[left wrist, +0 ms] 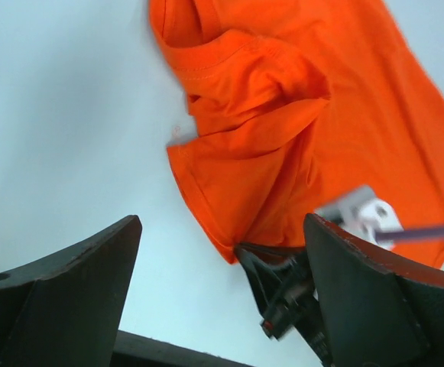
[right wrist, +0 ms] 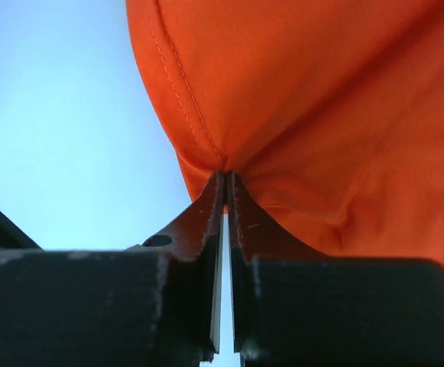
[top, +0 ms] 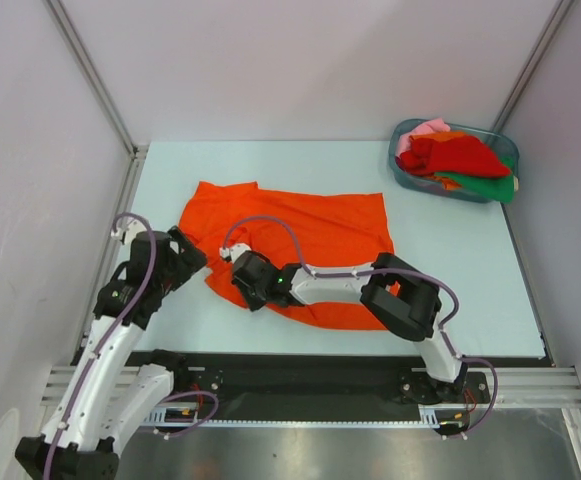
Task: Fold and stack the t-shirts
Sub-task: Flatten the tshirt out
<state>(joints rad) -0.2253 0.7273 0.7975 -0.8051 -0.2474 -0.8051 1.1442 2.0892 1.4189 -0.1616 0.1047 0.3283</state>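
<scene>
Grip quality decides this fold: our right gripper (right wrist: pixel 227 177) is pinched tight on a stitched edge of the orange t-shirt (top: pixel 315 230), the cloth bunching into a small peak at the fingertips. We judge the hold good, but we should lift slowly and check that only the layers we want come up. The shirt lies spread on the table (top: pixel 470 280), rumpled at the sleeve (left wrist: pixel 244 145) on our left side. Our left gripper (left wrist: pixel 222 222) hangs just beside that sleeve, jaws wide apart and nothing in them. We would bring it to a matching edge before pulling, so the fold travels straight rather than skewed. Other shirts (top: pixel 455 155) sit heaped in the tub (top: pixel 400 165) at the far right corner, well apart.
</scene>
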